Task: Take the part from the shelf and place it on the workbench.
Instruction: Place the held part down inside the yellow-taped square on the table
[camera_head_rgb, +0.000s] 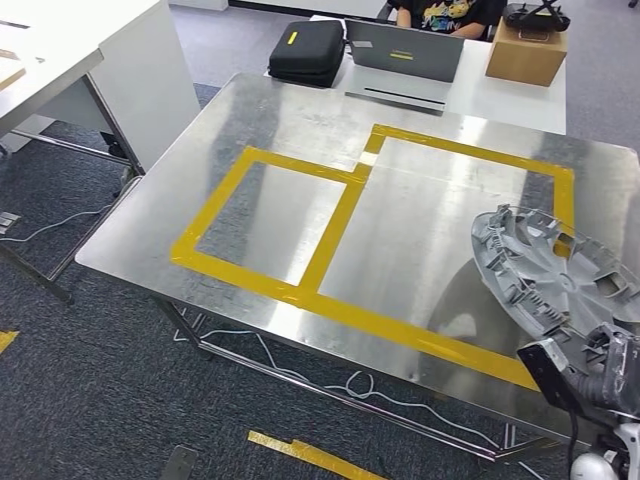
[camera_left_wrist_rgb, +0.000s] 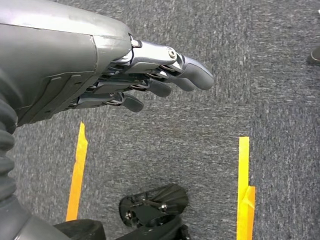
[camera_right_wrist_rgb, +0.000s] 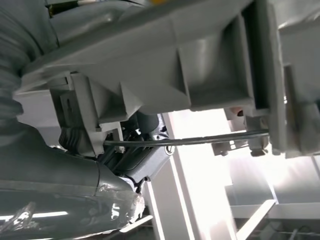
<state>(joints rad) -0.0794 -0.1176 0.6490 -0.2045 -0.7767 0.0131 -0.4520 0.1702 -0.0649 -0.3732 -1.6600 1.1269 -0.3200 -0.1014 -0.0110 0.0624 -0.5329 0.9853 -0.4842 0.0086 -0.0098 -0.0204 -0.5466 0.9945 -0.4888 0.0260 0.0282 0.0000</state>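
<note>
The right robot hand (camera_head_rgb: 604, 362) grips the grey part (camera_head_rgb: 555, 272), apparently by its rim, over the worktop's (camera_head_rgb: 302, 120) near right corner. The left robot hand (camera_left_wrist_rgb: 151, 82) hangs empty over carpet, fingers straight.

part (camera_head_rgb: 555, 275): cut by right edge | right hand (camera_head_rgb: 596, 365): fingers hidden under part

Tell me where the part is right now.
In the head view the part, a grey wheel cover, is at the right, held by the right hand over the workbench's near right corner, overlapping the yellow tape.
</note>
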